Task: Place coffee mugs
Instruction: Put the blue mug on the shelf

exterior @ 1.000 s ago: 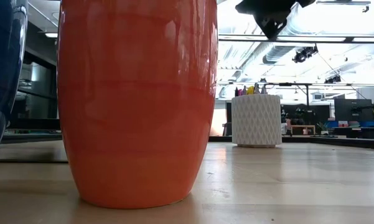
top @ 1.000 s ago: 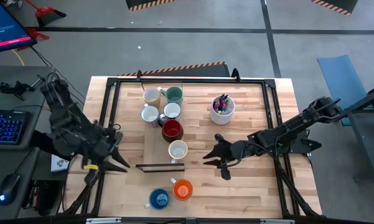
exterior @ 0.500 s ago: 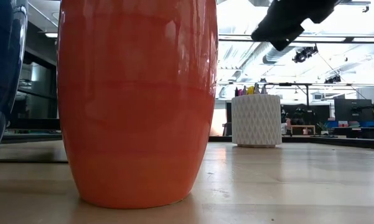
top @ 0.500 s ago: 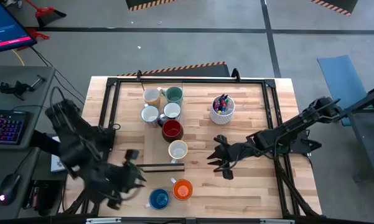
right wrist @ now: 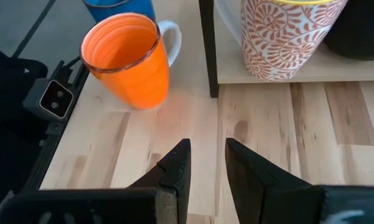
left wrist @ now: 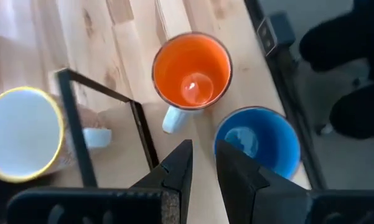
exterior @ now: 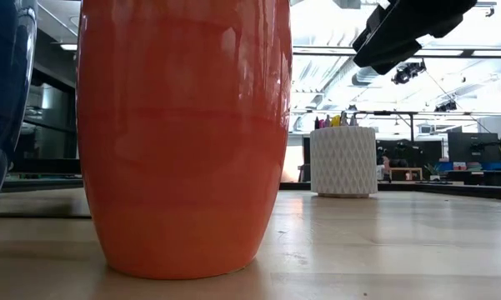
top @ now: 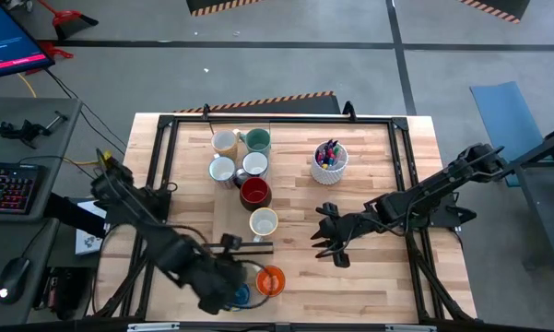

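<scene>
coffee mugs: eight on the wooden table [top: 378, 277], in two bunches. Five are packed together toward the far side, one sits mid-table right beside the dark red one, two stand at the near edge.
far bunch: cream mug [top: 225, 142] and teal green mug [top: 257, 140] at the back, two white mugs [top: 222, 170] in front of them, then the dark red mug [top: 255, 192], all pretty much touching.
mid-table mug: patterned white mug [top: 264, 222] with a yellow rim, standing on a raised board with a thin black frame [top: 237, 247] along its near edge. Red swirls show on it in the right wrist view.
near pair: orange mug [top: 271, 280] and blue mug [top: 239, 295] side by side, upright and empty, the orange one's white handle pointing toward the frame.
left gripper [left wrist: 201, 163]: well above the mugs at the near edge, right over the gap between orange and blue. Fingers only a narrow slit apart, nothing between them, so not holding anything.
right gripper [right wrist: 205, 160]: hangs above bare table right of the mugs, aimed at the orange one. Same deal, fingers a sliver apart and empty.
pen cup [top: 329, 162]: white textured cup full of coloured pens, off to the right of the far bunch, well apart from the mugs.
</scene>
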Tool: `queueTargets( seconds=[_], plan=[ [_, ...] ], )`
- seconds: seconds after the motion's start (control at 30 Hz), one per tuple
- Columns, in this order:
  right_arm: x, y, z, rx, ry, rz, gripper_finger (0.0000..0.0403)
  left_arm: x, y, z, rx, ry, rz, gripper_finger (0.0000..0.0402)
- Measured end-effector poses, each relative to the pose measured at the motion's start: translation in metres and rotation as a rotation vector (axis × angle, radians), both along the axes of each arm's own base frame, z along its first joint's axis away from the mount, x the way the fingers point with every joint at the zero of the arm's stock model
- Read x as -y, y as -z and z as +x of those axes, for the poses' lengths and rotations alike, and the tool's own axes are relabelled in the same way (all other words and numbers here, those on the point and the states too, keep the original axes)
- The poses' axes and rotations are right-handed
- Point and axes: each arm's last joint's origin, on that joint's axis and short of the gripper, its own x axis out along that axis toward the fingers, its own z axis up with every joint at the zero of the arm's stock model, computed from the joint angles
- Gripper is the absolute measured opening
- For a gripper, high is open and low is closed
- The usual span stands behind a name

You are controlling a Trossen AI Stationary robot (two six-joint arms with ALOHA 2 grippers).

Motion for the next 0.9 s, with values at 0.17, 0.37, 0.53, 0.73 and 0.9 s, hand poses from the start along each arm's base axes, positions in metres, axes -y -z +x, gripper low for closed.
queueTargets(
  seconds=[0.17, 0.37, 0.53, 0.73, 0.9],
  plan=[
    [0.0, 0.001, -0.001, -0.01, 0.0, -0.004, 0.008, 0.0, 0.023, 0.023, -0.076, 0.035, -0.018, 0.0063],
    [0.001, 0.003, -0.002, -0.036, -0.001, -0.016, 0.008, -0.012, 0.034, 0.037, -0.146, -0.076, -0.072, 0.0063],
    [0.001, 0.004, -0.003, -0.049, -0.001, -0.022, 0.008, -0.016, 0.033, 0.039, -0.147, -0.092, -0.087, 0.0063],
    [0.001, 0.004, -0.003, -0.051, -0.001, -0.023, 0.008, -0.008, 0.046, 0.037, -0.196, -0.082, -0.098, 0.0063],
    [0.002, 0.005, -0.004, -0.059, -0.001, -0.026, 0.008, -0.001, 0.058, 0.035, -0.211, -0.058, -0.156, 0.0064]
  ],
)
